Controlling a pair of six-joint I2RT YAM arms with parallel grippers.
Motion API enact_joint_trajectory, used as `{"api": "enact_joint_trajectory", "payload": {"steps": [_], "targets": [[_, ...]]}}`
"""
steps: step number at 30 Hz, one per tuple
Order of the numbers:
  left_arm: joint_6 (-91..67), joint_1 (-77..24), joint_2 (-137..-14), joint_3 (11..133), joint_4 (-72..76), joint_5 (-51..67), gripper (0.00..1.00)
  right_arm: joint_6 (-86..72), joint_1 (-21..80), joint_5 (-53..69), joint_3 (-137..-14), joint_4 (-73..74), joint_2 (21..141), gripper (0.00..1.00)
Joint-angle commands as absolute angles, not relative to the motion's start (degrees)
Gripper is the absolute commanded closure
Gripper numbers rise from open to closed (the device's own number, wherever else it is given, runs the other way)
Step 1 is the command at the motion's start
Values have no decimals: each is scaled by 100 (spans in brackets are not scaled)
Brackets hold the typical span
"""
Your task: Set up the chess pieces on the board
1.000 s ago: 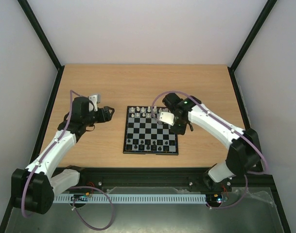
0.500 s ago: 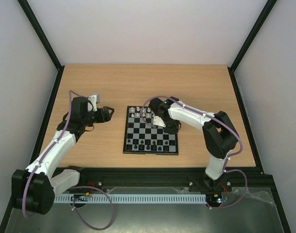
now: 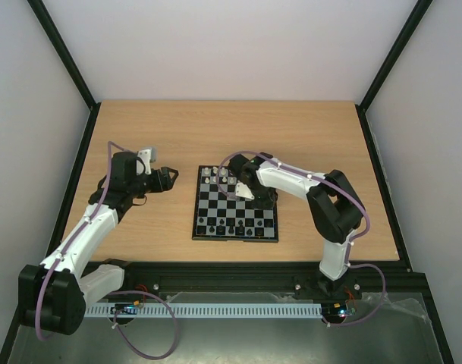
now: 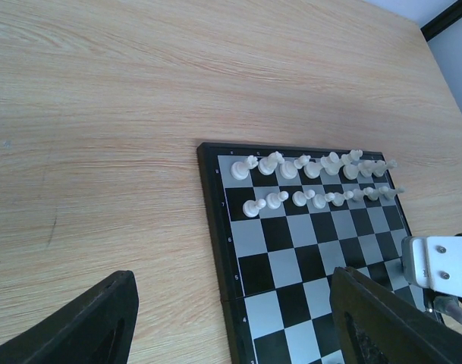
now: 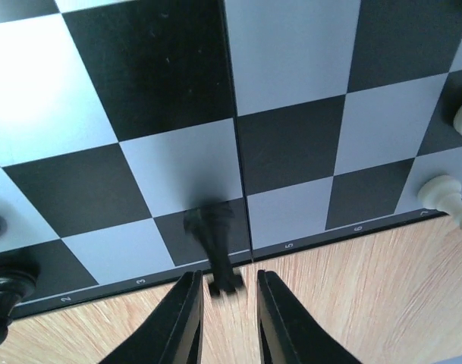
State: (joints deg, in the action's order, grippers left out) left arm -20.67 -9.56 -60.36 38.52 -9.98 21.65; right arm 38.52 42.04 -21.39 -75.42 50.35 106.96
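The board [image 3: 196,206] lies at mid-table, white chess pieces [image 3: 220,174] on its far rows and black ones [image 3: 232,226] along its near rows. My right gripper [image 3: 248,189] hovers low over the board's right part. In the right wrist view its fingers [image 5: 181,318] stand slightly apart, open, with a blurred black piece [image 5: 215,246] loose between the tips, a gap on each side, at the board's rim [image 5: 124,284]. My left gripper [image 3: 168,179] is open and empty over bare wood left of the board [image 4: 291,258].
Two rows of white pieces [image 4: 310,168] fill the board's far end in the left wrist view. White pawns [image 5: 441,193] and black pieces [image 5: 3,292] flank my right gripper. Black frame posts and walls enclose the wooden table [image 3: 139,136].
My right arm has swung left from the board's right edge to over its squares, its elbow folding in. Its jaws have parted a little around the black piece. The left arm has not moved.
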Motion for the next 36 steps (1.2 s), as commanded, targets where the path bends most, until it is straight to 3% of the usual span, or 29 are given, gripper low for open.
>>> {"api": "enact_joint_trajectory", "payload": {"steps": [1, 9, 18, 26, 36], "targets": [[-1978, -908, -5985, 3781, -1011, 2267, 28, 3854, 4244, -2136, -7558, 5096, 10656, 75], [-1936, -905, -6045, 3772, -989, 2337, 28, 3572, 3988, -1359, -7367, 4859, 9961, 67], [-1573, -1252, -6121, 3887, -969, 2945, 35, 2379, 2595, 1045, -6180, 3481, 8634, 63], [-761, -3140, -5483, 4102, -1771, 665, 31, 1667, 2329, 1897, -5378, 2370, 8278, 60], [-791, -3206, -5224, 3814, -1382, 585, 28, 1502, 2338, 1873, -5442, 2254, 8911, 60]]}}
